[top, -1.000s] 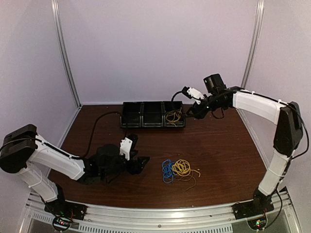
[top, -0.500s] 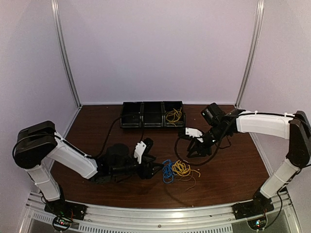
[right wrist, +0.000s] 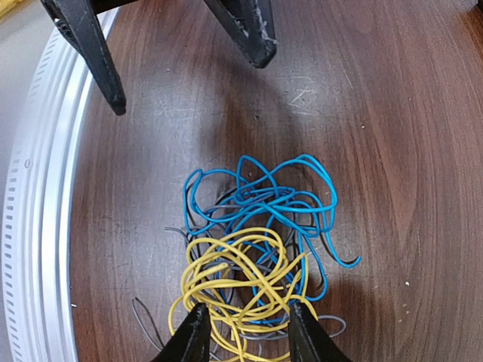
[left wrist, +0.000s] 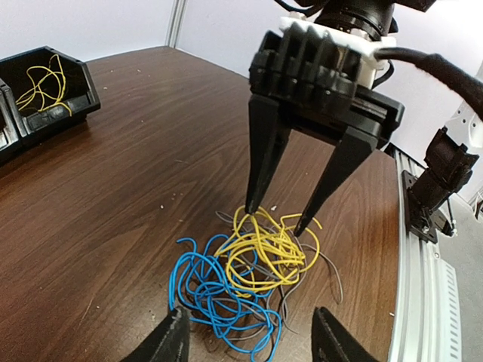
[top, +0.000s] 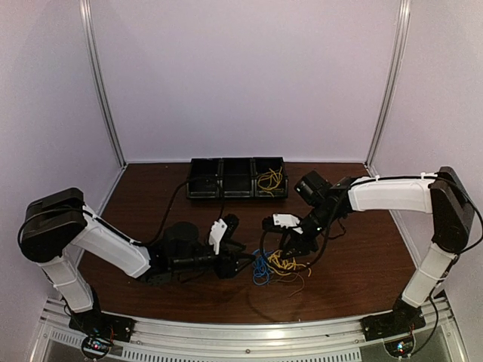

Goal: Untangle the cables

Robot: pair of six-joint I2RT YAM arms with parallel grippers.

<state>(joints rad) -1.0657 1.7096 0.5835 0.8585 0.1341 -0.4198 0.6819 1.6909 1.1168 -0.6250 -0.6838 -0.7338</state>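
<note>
**Hidden / unclear**
- Dark cable [left wrist: 336, 273] is mostly buried under the other two; only stray ends show.
- Top view: the tangle is small and the right gripper's tips merge with the dark strands, so contact can't be read there.
- Right wrist view: the near side of the yellow cable [right wrist: 241, 283] is cut off at the bottom edge, behind the fingers.
- Left wrist view: own fingers [left wrist: 172, 339] are cropped at the bottom. The bins [left wrist: 60, 113] are cropped at the left, with one compartment showing.

**Cables** [top: 276, 265]
- One tangle on the worktop [top: 362, 256], toward the near edge, a little right of middle.
- Blue cable [left wrist: 213, 290] lies on the left-arm side; the yellow overlaps it and the strands interlace.
- Second yellow cable [top: 269, 181] lies in the right compartment of the bins, at the far edge.

**Right gripper** [left wrist: 277, 217]
- Fingers part-spread and pointing down, both tips just above the yellow coil.
- Strands lie below the tips but are not pinched; nothing is lifted.

**Left gripper** [right wrist: 189, 83]
- Released, jaws wide, holding nothing.
- Tips low over the worktop, near the blue cable but not touching it.

**Arms**
- Left arm reaches from the near left corner, forearm low and almost flat along the worktop, gripper facing right.
- Right arm rises from the near right corner; its forearm runs left and the wrist bends down over the tangle.
- The grippers face each other across the cables.
</note>
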